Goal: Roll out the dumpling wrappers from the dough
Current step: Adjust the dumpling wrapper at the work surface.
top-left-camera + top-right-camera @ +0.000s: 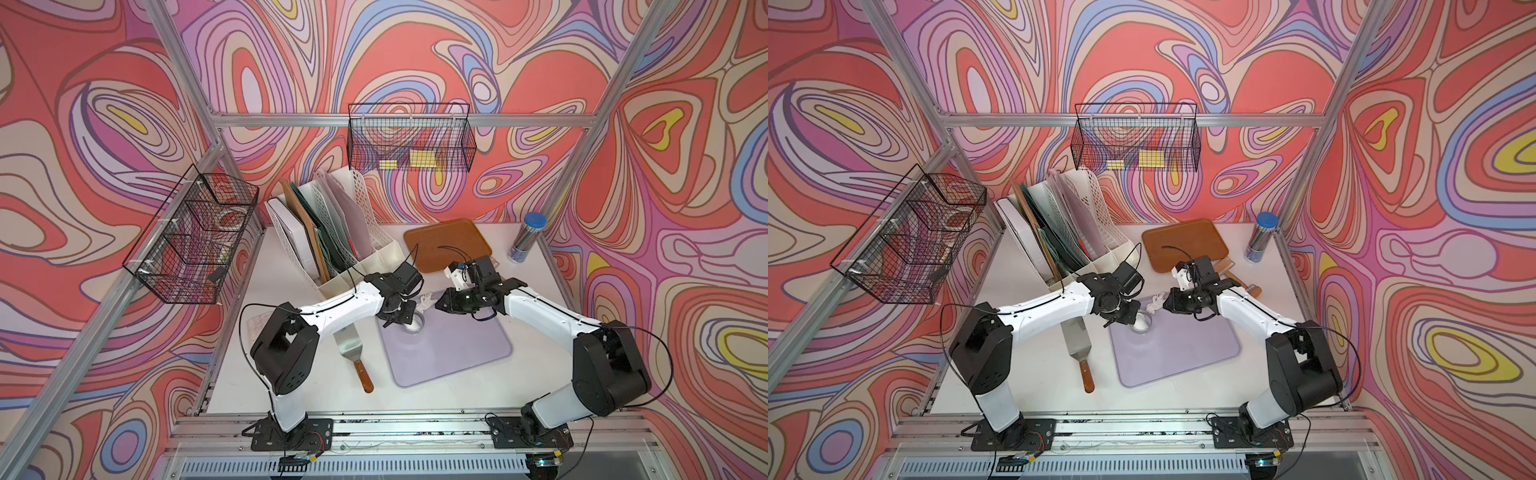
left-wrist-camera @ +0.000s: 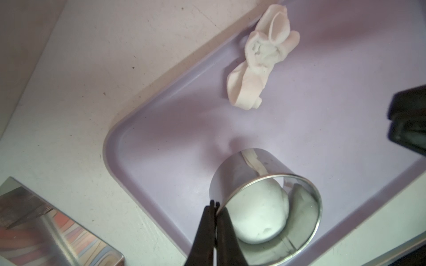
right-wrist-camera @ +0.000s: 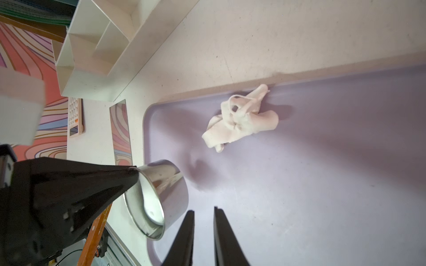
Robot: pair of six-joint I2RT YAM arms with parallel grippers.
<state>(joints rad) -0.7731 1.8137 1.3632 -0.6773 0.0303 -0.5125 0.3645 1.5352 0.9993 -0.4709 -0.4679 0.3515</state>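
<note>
A purple mat (image 1: 453, 357) lies mid-table. My left gripper (image 2: 214, 203) is shut on the rim of the metal ring cutter (image 2: 244, 170), which is held tilted over the mat's far-left corner. Inside the ring sits a round white dumpling wrapper (image 2: 260, 214). A crumpled white dough scrap (image 2: 255, 59) lies by the mat's far edge, also seen as the scrap (image 3: 239, 119) in the right wrist view. My right gripper (image 3: 204, 209) hovers over the mat beside the ring cutter (image 3: 170, 184), its jaws a little apart and empty. In both top views the grippers (image 1: 409, 316) (image 1: 1169, 305) face each other.
A metal scraper (image 1: 349, 345) with a wooden handle lies left of the mat. Behind stand a white file organizer (image 1: 332, 232), a brown tray (image 1: 446, 245) and a blue-lidded jar (image 1: 525, 239). A rolling pin (image 1: 1241, 280) lies behind the right arm. Wire baskets hang on the frame.
</note>
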